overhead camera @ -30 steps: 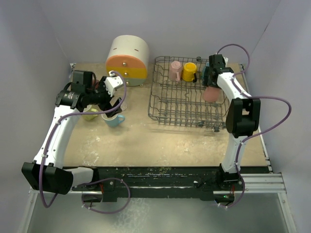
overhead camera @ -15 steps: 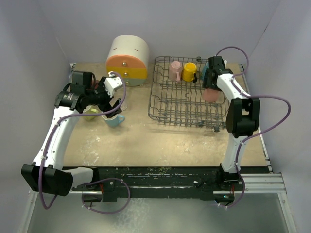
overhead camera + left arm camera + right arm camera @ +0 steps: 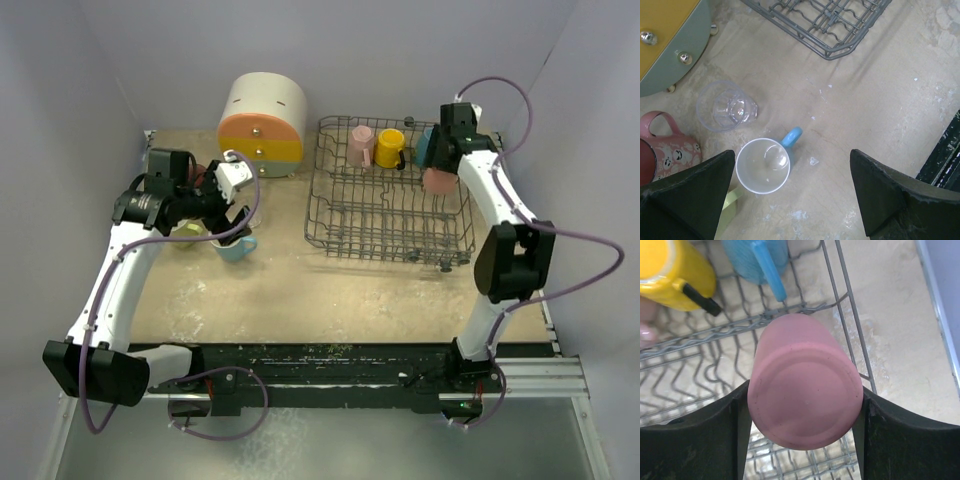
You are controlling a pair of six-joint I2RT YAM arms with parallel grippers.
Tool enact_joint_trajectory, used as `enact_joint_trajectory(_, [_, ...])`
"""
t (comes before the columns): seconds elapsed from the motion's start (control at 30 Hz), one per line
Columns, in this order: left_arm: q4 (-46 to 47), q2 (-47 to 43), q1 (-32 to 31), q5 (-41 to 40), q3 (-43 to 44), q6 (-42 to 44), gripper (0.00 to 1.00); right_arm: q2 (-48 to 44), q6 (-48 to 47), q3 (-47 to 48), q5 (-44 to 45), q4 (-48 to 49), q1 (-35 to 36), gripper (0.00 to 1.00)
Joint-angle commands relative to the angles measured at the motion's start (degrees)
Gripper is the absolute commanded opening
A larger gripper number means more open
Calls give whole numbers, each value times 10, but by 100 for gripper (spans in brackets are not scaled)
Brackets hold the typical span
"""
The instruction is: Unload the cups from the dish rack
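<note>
Above the dish rack (image 3: 385,215), right pincer (image 3: 805,392) clamps salmon cup (image 3: 805,365); left pincer (image 3: 792,154) gapes wide.

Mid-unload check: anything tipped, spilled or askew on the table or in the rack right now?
Nothing stands out. The light blue mug, glass tumbler and pink patterned mug stand upright on the table, with no spill. The right claw grips a salmon cup base-up over the dish rack.
</note>
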Motion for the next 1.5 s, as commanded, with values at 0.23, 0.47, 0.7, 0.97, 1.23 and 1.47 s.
enact_joint_trajectory(0.23, [25,-25,0,123,-33,78,99,-188,52,-52,-154,-21,129,35])
enact_joint_trajectory(0.47, [114,-54,0,122,-89,95,99,-259,184,-138,-374,113,208,34])
enact_joint_trajectory(0.7, [110,-115,0,168,-112,162,99,-294,336,-248,-531,338,256,32])
enact_joint_trajectory(0.97, [146,-171,0,234,-108,144,95,-349,562,-433,-599,654,291,32])
enact_joint_trajectory(1.23, [114,-163,0,291,-54,114,87,-365,683,-518,-558,842,328,31])
enact_joint_trajectory(1.47, [140,-167,0,322,-29,37,77,-372,721,-540,-512,897,362,31])
